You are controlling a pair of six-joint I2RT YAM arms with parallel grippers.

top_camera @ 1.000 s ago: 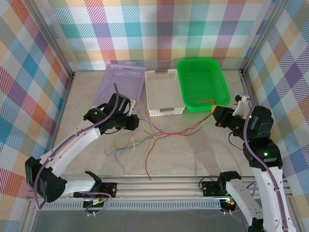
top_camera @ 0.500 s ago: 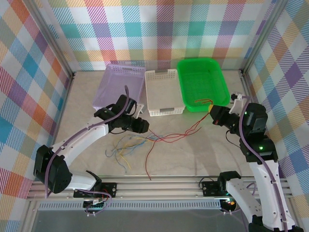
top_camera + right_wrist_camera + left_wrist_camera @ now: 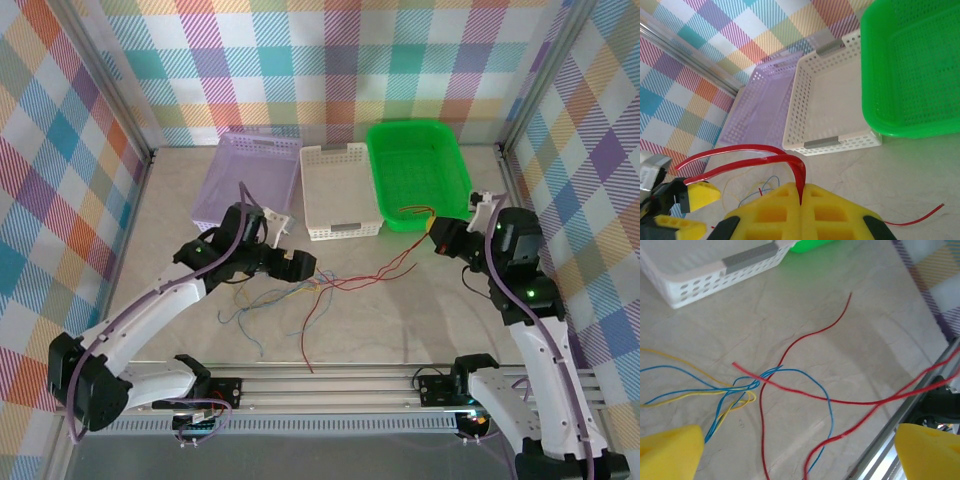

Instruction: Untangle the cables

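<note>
Drawing the red cable (image 3: 372, 277) free is the step, so I size it up from the big picture down. Across the table (image 3: 420, 330) the line runs from the cables (image 3: 300, 290), lying loose in the middle just in front of the white basket (image 3: 338, 185), up to my right hand (image 3: 438, 238) by the near edge of the green basket (image 3: 420, 170). That right hand (image 3: 801, 197) is clamped tight on the red cable, two red arcs springing from between its pads. My left hand (image 3: 303, 266) hovers over the bunch with nothing in it, its yellow fingertips (image 3: 670, 450) spread wide.

To do this well, I reckon the right hand should pull slow and low, along the way the red lies, or the whole bunch lifts with it. The left hand should drop on the knot (image 3: 747, 385) where blue (image 3: 810, 375) and yellow (image 3: 690, 365) twist together, and miss the red strand crossing just beside it. Pinch the red by mistake and I'm pulling against myself.

Counting now: one table. Three baskets: the purple basket (image 3: 245, 175), the white, the green. Two hands, one gripping, one spread. Of the cables, three colours show under the left wrist, red, blue and yellow, with more than one strand of each. Exact numbers I cannot tell, they're so fine and overlapped.
</note>
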